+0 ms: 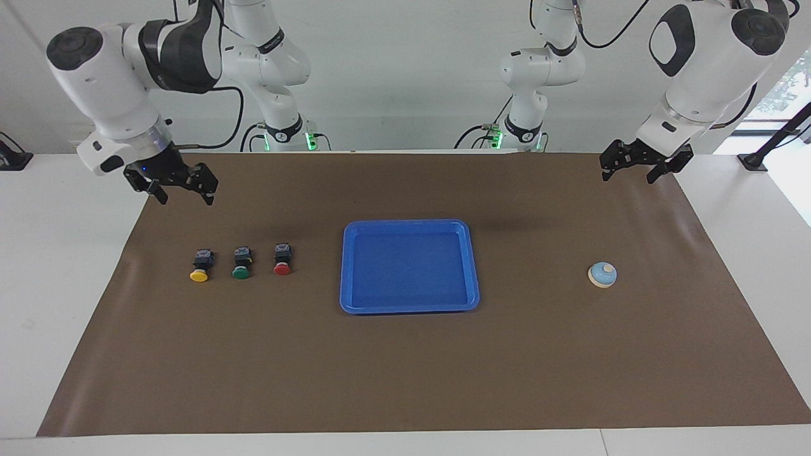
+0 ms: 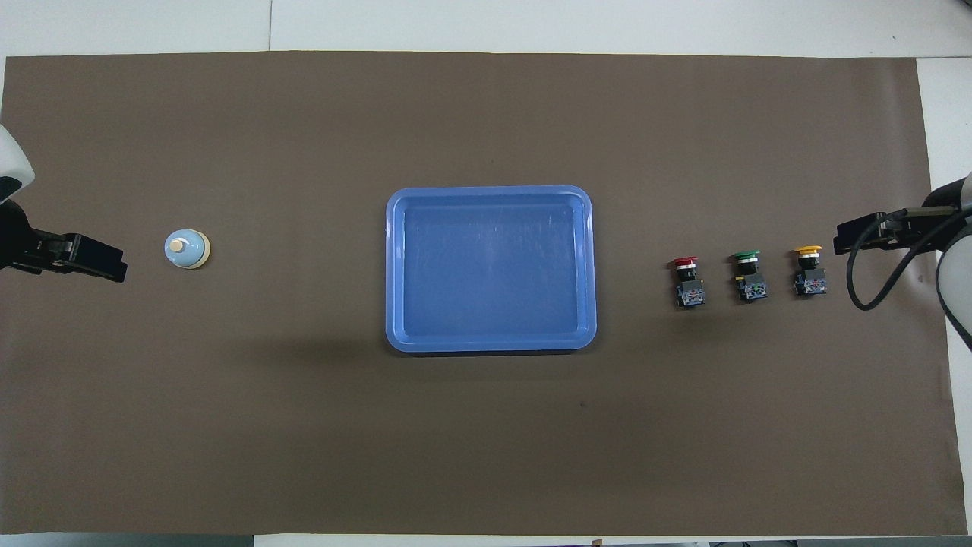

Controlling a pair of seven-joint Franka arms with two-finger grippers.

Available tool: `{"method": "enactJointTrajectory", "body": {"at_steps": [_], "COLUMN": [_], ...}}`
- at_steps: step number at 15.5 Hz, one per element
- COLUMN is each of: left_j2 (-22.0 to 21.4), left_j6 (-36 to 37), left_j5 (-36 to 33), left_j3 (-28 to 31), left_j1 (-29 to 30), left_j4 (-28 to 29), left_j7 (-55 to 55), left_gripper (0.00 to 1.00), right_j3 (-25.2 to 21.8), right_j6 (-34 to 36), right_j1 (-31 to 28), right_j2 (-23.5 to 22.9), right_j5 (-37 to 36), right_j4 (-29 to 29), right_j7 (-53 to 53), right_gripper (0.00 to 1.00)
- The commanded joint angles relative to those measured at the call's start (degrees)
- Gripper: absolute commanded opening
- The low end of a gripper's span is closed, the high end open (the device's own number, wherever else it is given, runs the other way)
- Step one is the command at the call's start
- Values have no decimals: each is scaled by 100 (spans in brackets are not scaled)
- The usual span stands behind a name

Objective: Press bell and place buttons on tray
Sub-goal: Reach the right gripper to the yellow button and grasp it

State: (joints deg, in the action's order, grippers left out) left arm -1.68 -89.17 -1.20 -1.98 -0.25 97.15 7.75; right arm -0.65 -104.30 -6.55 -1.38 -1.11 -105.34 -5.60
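I see a broad brown paper-like mat [image 1: 405, 367] spread flat over my white table [image 1: 57, 253], covering nearly all of it. The white tabletop shows past the mat's edges at both ends and along both long sides.

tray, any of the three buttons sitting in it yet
No, the tray holds nothing, and the yellow button, green button and red button lie in a row on the brown mat beside it.
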Motion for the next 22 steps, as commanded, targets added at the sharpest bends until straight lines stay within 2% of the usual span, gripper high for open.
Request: {"method": "enactJointTrajectory", "body": {"at_steps": [1,4,10,16,22], "left_j2": [-105,-105,-122,-157,-157], "left_j6": [-57,-135,-162,-127,-127], "left_j5": [-30,-21,-30,-39,-39], "left_j3": [57,48,22,31,48], "left_j1": [-63,-72,-133,-99,-63], "left_j4": [5,-38,-21,5,5], "left_j7": [-28,-360,-424,-441,-441], "left_gripper": [100,100,100,100,100], "right_j3": [65,65,56,56,56], "right_j6": [-616,-1266,-1891,-2743,-3140], "right_j1": [-241,-294,-382,-724,-769], "right_j2": [-415,-478,-328,-564,-864], "right_j5": [-21,-30,-30,-74,-74], "right_j4": [-266,-846,-1743,-2025,-2025], "right_j7": [-266,-319,-512,-564,-503], "right_gripper": [100,100,100,100,100]}}
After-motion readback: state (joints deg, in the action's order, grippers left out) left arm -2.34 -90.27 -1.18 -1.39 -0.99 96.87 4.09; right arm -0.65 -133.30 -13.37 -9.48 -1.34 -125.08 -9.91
